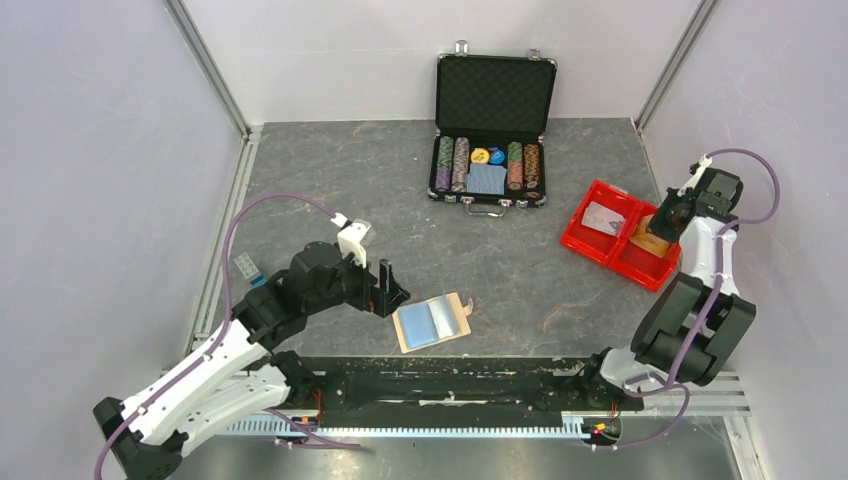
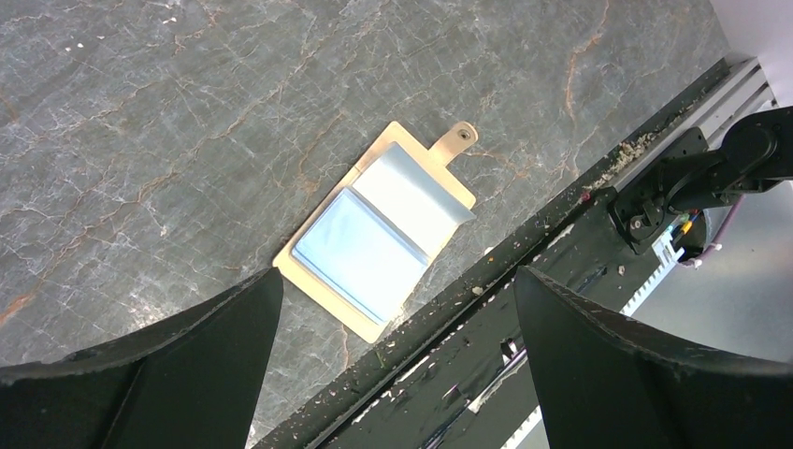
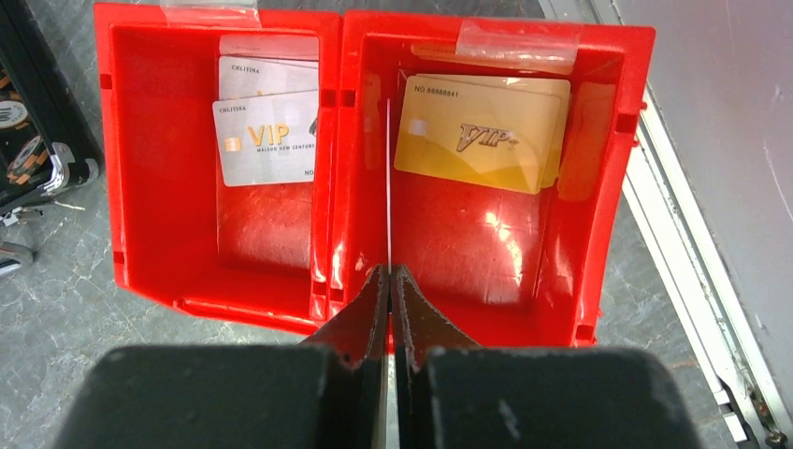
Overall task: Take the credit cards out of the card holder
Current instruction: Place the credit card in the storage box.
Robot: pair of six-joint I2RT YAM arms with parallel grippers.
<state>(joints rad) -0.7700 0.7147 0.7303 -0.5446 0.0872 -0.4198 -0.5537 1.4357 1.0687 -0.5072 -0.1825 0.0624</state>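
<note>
The tan card holder (image 1: 432, 322) lies open on the table near the front edge, its pale blue sleeves up; it also shows in the left wrist view (image 2: 379, 229). My left gripper (image 1: 387, 290) is open and empty just left of it, jaws wide apart (image 2: 395, 276). My right gripper (image 1: 664, 218) is shut on a thin credit card (image 3: 388, 187), seen edge-on, above the red tray's right compartment. Silver cards (image 3: 266, 140) lie in the tray's left compartment and gold cards (image 3: 482, 131) in its right one. The right gripper's fingertips (image 3: 389, 269) meet on the card's edge.
The red two-compartment tray (image 1: 577, 238) sits at the right, close to the right wall; its wall shows in the right wrist view (image 3: 215, 299). An open black chip case (image 1: 493, 130) with poker chips stands at the back. A black rail (image 2: 524, 253) runs along the table's near edge.
</note>
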